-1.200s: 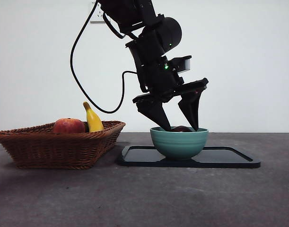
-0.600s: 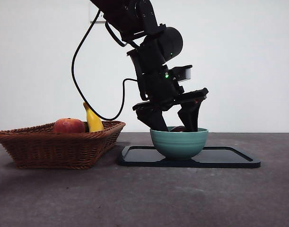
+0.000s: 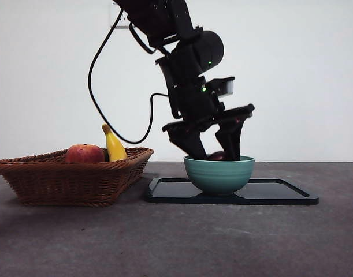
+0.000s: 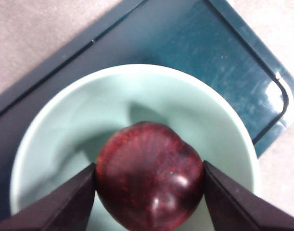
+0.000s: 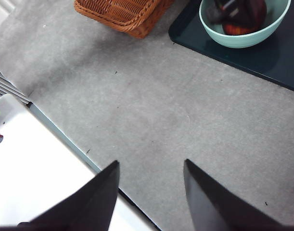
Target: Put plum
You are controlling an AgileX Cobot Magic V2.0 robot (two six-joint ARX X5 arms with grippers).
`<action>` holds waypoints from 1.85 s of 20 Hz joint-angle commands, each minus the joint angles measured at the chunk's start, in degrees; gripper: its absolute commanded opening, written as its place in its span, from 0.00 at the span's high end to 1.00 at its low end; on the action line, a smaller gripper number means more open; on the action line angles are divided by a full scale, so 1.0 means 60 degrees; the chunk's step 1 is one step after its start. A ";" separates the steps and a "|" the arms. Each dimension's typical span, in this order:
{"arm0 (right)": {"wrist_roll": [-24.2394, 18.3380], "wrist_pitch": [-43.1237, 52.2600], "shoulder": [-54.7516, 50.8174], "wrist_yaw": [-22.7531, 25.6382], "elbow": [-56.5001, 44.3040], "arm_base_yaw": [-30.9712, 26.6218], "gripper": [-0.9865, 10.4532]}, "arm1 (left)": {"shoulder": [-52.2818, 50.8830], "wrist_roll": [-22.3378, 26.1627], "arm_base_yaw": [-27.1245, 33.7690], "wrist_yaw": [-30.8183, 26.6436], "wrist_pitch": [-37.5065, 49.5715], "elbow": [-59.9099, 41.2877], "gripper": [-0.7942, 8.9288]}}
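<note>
Frontally, a dark grey, matte table (image 3: 176, 242) runs level across the picture to a plain white wall (image 3: 303, 75), which carries a pale socket plate half hidden behind the arm at the top. A woven basket (image 3: 72, 179) sits on the table at one side, holding a red-orange fruit (image 3: 84, 153) and a yellow banana (image 3: 113, 145) that stands up against its far rim. Just beside the basket lies a flat black tray (image 3: 280, 193), and on it stands a green bowl (image 3: 218, 175). The left gripper (image 3: 214, 151) reaches down from a dark arm with a looping cable, its jaws dipping inside the bowl on either side of the plum (image 3: 218, 156), of which only the dark top shows above the rim. In the left wrist view, the plum (image 4: 150, 175) is glossy maroon and sits low in the pale green bowl (image 4: 65, 125); the left gripper (image 4: 150, 192) has both jaws pressed against its flanks, holding it. The tray (image 4: 195, 43) shows scuffed streaks, with grey table (image 4: 21, 33) beyond its edge. In the right wrist view, the right gripper (image 5: 150, 168) hangs well apart over bare speckled grey table (image 5: 151, 110), jaws spread with nothing between them; a white ledge (image 5: 36, 183) borders the table edge, and the basket (image 5: 122, 13), tray (image 5: 281, 57) and bowl (image 5: 243, 29) lie far off.
</note>
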 commanded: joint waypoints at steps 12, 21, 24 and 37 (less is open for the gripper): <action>-0.0175 0.0033 0.0015 0.0437 0.0073 0.0036 0.73 | 0.0062 0.0142 0.0361 0.0025 -0.3504 0.5308 0.63; -0.0251 0.0040 0.0015 0.0437 0.0076 0.0036 0.73 | -0.1891 -0.0044 0.1355 0.0025 -0.5315 0.6113 0.63; -0.0357 0.0044 0.0015 0.0437 0.0076 0.0036 0.73 | -0.2590 -0.0109 0.1687 0.0022 -0.6022 0.6113 0.63; -0.0393 0.0251 -0.0047 0.0393 0.0076 0.0040 0.73 | -0.4076 -0.0361 0.1989 -0.0510 -0.7042 0.5894 0.64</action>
